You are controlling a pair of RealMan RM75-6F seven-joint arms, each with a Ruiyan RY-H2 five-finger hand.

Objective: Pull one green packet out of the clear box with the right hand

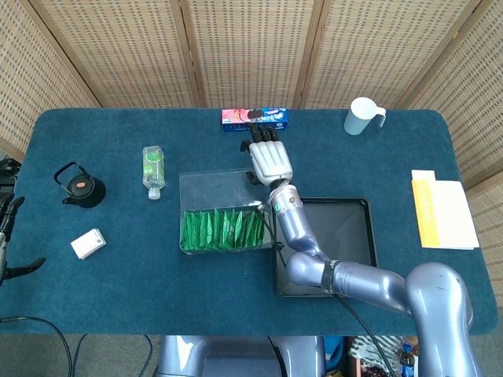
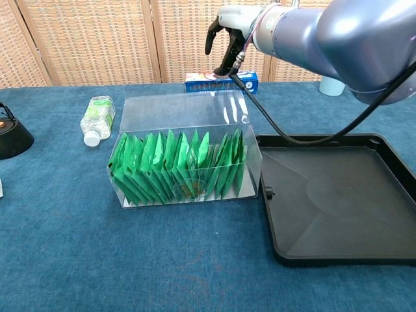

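Observation:
The clear box stands left of the tray, with a row of green packets upright inside. Its clear lid is swung open and lies folded back on the far side. My right hand hangs above the lid's right far corner, fingers bent downward and apart, nothing in it. I cannot tell whether its fingertips touch the lid. My left hand shows at the table's left edge, fingers spread and holding nothing.
A black tray lies right of the box. Behind it are a cookie box and a white cup. A bottle, kettle and small white box sit left. Papers lie far right.

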